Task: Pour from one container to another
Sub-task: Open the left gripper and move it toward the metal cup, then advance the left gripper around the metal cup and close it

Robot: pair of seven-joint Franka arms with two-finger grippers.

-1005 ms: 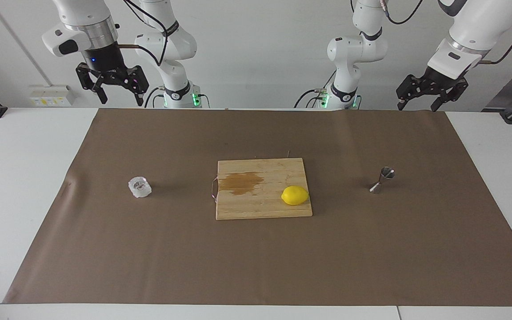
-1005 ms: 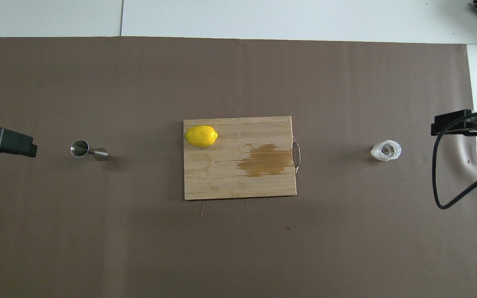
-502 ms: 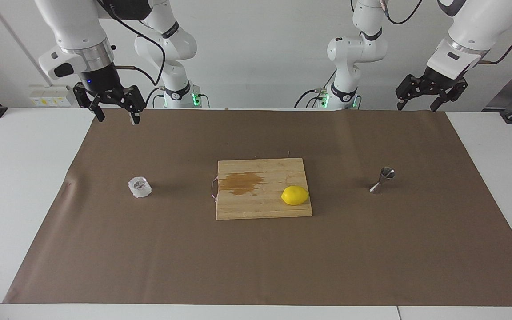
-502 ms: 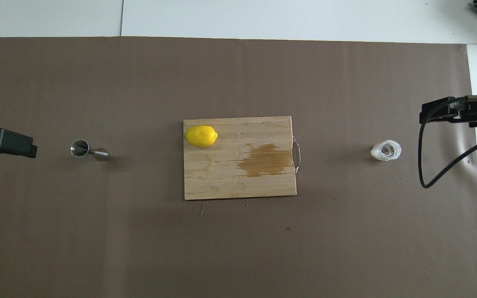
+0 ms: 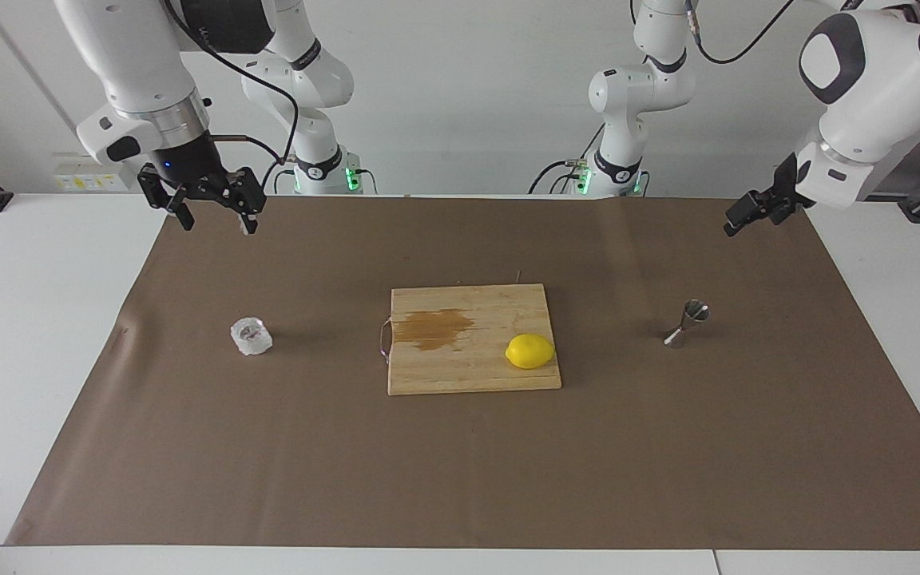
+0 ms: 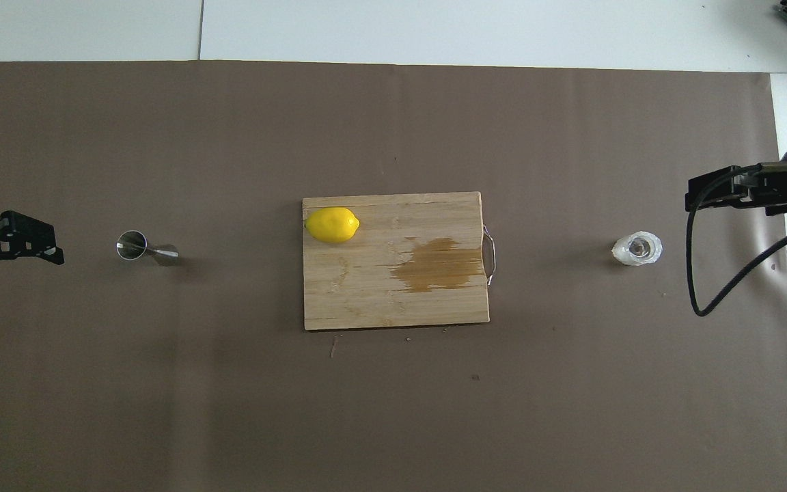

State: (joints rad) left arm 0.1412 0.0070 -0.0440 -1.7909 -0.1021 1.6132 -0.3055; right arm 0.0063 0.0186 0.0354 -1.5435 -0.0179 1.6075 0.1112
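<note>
A small clear faceted glass cup (image 5: 251, 336) (image 6: 637, 249) stands on the brown mat toward the right arm's end. The silver hourglass jigger (image 5: 688, 322) (image 6: 144, 249) stands upright toward the left arm's end. My right gripper (image 5: 218, 224) (image 6: 697, 195) hangs open and empty over the mat's right end, well apart from the cup. My left gripper (image 5: 739, 221) (image 6: 18, 254) hangs open and empty over the mat's left end, turned sideways, clear of the jigger.
A wooden cutting board (image 5: 460, 371) (image 6: 366, 294) with a metal handle lies at mid-table, with a brown wet stain (image 5: 432, 328) and a yellow lemon (image 5: 529, 351) (image 6: 331, 225) on it. The brown mat (image 5: 460, 463) covers most of the white table.
My right gripper has come down and moved slightly inward over the mat's right end. My left arm has swung its wrist round and lowered its gripper. Cup, jigger, board and lemon have not moved.
</note>
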